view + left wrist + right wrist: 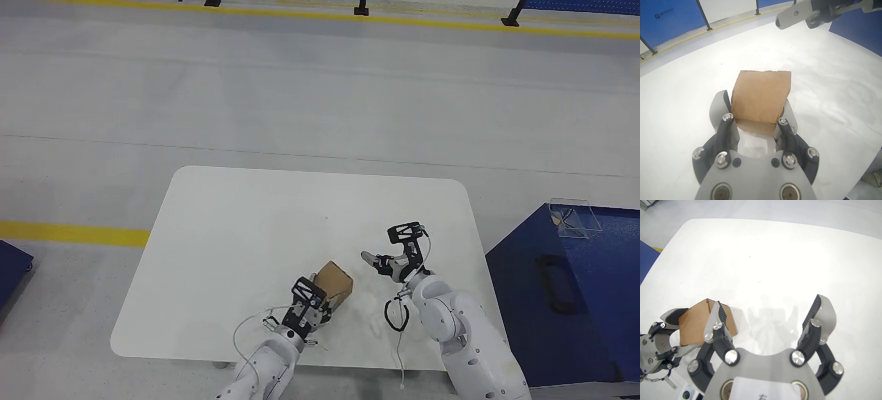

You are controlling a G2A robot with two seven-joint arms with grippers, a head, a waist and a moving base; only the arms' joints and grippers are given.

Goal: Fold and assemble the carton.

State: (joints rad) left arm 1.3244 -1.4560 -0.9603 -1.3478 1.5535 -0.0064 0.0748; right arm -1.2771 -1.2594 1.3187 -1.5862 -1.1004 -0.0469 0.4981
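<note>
Left gripper (756,100) clamps the brown carton (762,92), apparently erected and closed; right gripper (768,306) stands wide open, empty, to its right.

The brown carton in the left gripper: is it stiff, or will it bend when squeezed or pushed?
The carton is thin brown card with folded panels, so it probably flexes under a hard squeeze from the left gripper. It looks hollow, likely light. On the smooth white table it would probably slide rather than tip.
</note>
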